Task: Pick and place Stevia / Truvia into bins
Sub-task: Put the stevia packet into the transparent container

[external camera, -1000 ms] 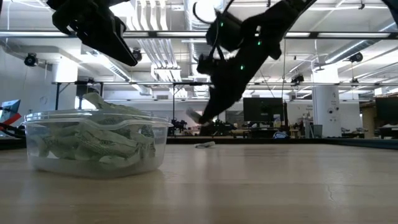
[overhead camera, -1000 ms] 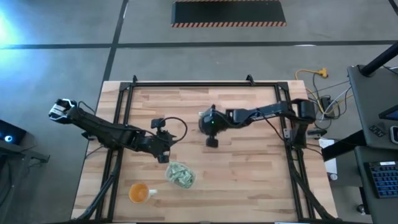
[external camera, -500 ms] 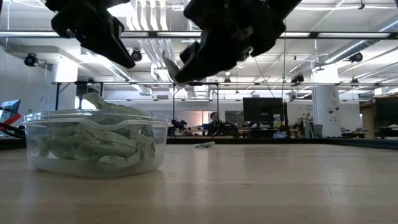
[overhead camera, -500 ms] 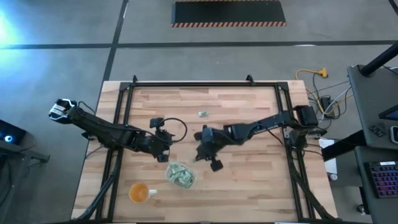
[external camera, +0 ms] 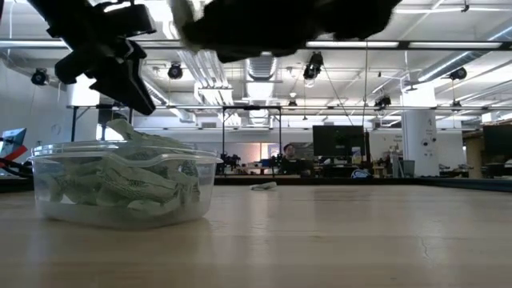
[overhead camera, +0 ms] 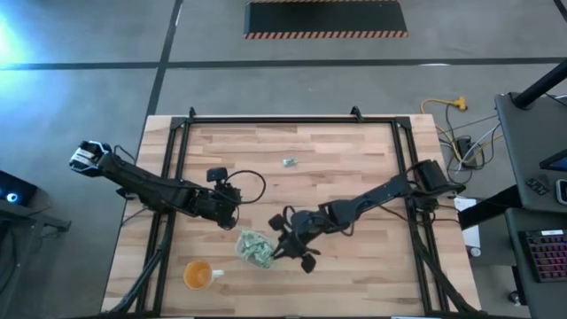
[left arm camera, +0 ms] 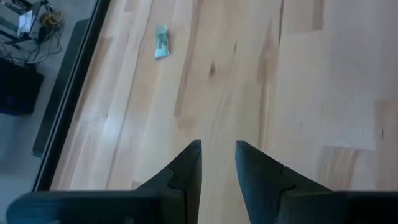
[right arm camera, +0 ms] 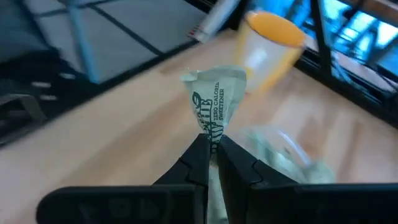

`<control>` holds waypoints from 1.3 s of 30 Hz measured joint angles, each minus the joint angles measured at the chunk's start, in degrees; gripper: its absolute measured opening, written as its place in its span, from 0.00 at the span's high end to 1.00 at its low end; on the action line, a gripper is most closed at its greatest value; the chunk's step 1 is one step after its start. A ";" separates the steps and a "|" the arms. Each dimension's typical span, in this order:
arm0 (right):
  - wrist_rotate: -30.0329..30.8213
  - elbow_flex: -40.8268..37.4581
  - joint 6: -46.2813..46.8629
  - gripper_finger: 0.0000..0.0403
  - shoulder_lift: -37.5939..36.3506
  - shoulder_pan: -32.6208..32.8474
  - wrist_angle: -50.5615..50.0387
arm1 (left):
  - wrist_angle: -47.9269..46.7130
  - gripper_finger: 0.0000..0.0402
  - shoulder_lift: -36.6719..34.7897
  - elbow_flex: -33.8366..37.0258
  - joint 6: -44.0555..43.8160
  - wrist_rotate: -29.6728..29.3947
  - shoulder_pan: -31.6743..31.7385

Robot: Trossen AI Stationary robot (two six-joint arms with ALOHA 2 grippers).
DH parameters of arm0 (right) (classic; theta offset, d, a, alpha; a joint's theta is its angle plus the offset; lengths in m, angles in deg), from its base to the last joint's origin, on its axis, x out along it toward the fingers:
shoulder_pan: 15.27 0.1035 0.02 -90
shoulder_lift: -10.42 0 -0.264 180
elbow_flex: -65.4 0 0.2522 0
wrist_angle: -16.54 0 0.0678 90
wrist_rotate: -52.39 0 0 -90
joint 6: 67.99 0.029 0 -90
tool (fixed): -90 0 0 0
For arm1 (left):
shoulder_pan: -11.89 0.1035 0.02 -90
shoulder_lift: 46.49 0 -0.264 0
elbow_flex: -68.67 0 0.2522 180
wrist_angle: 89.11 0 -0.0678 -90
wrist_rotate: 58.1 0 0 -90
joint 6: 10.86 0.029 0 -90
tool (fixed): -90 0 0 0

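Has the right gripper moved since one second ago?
Yes. The right gripper, holding a packet, moved from mid-table toward the near edge, now beside the clear tub.

Wooden table (overhead camera: 354,266): clear tub (overhead camera: 256,248), orange cup (overhead camera: 198,275), stray packet (overhead camera: 289,162).

Pale green-and-white packets (overhead camera: 255,247), clear tub (external camera: 48,152), orange cup (overhead camera: 197,275), light wood table (overhead camera: 354,177).

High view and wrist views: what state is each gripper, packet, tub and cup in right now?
Right gripper: shut on a sweetener packet, beside the tub.
Left gripper: fingers slightly apart, empty, over bare table.
Clear tub: upright, heaped with packets.
Loose packet: flat on the table, far from the tub.
Orange cup: upright.
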 joint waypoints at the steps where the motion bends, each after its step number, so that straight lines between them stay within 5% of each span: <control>1: 1.29 0.39 0.24 0.97 0.79 -0.03 0.59 | 0.05 0.80 0.00 0.18 -0.09 0.00 0.00; 5: 6.32 2.55 1.77 0.97 3.82 -0.35 0.73 | -0.54 0.80 -0.02 0.37 -1.27 0.05 0.00; 14: 6.44 5.44 4.11 0.95 6.45 -0.77 -0.72 | -1.17 0.80 -0.07 0.42 -1.34 0.50 0.00; 26: 7.01 5.40 4.81 0.61 6.15 -0.86 -2.93 | -1.11 0.80 -0.11 0.44 -1.38 0.77 0.00; 28: 12.87 6.38 4.58 0.58 5.35 -0.83 -7.71 | -1.15 0.80 -0.11 0.44 -1.38 0.77 0.00; 34: 44.47 7.65 5.73 0.57 2.89 -1.78 -22.03 | -1.40 0.80 -0.11 0.46 -1.38 0.77 0.01; 39: 43.35 5.76 5.71 0.60 3.07 -5.69 -21.88 | -1.35 0.80 -0.11 0.46 -1.38 0.75 0.04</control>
